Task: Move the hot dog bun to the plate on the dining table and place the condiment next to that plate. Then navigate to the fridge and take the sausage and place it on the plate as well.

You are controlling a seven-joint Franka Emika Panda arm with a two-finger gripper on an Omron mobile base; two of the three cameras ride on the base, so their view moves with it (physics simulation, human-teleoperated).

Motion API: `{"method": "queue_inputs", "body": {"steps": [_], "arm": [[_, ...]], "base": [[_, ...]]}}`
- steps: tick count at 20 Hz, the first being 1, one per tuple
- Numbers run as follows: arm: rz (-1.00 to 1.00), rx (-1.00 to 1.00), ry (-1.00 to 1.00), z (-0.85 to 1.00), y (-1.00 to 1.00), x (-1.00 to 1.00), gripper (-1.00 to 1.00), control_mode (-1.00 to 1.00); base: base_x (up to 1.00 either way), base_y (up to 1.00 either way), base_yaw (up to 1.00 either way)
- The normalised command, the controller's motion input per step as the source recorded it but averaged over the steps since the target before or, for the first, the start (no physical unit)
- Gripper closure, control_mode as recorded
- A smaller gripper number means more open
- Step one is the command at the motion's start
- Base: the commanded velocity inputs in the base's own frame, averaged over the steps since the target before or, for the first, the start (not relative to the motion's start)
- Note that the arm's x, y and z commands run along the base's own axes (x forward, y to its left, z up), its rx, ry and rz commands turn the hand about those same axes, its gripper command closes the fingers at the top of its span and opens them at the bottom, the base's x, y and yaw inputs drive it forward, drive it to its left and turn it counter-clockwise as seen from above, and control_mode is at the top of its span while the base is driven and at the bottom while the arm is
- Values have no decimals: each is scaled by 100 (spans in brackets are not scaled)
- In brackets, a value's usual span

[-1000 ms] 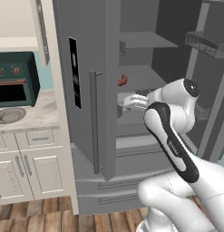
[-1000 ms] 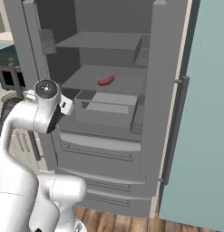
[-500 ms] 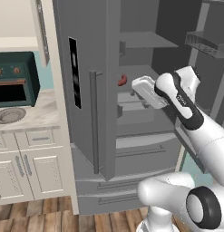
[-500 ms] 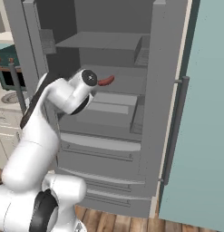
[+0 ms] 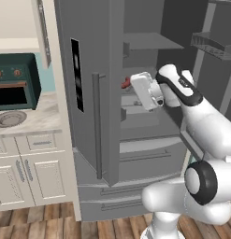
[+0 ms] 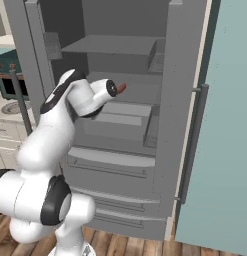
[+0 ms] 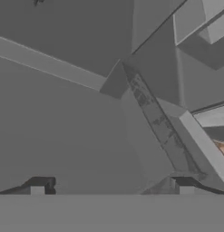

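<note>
Left base view: the arm reaches into the open fridge [image 5: 107, 93], its hand just beside the red sausage [image 5: 126, 83] on a middle shelf. Right base view: the sausage [image 6: 121, 88] peeks out past the wrist, lying on that shelf [image 6: 140, 95]. Hand view: the gripper [image 7: 111, 190] stands wide apart, holding nothing, facing grey fridge walls.

Matt grey fridge, glossy arm

The fridge [image 5: 107, 93] looks like matt grey metal; the robot arm [image 5: 205, 126] smooth glossy plastic; the floor [image 5: 37, 224] brown wood planks.
</note>
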Motion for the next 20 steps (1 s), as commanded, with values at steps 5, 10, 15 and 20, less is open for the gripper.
{"method": "queue_inputs", "body": {"steps": [5, 10, 15, 20], "arm": [[3, 10, 3, 0, 64, 0, -100, -100], [5, 5, 1, 0, 73, -5, -100, -100], [9, 0, 3, 0, 86, -10, -100, -100], [11, 0, 2, 0, 93, -11, -100, -100]], "base": [[0, 0, 0], [0, 0, 0], [0, 0, 0], [0, 0, 0]]}}
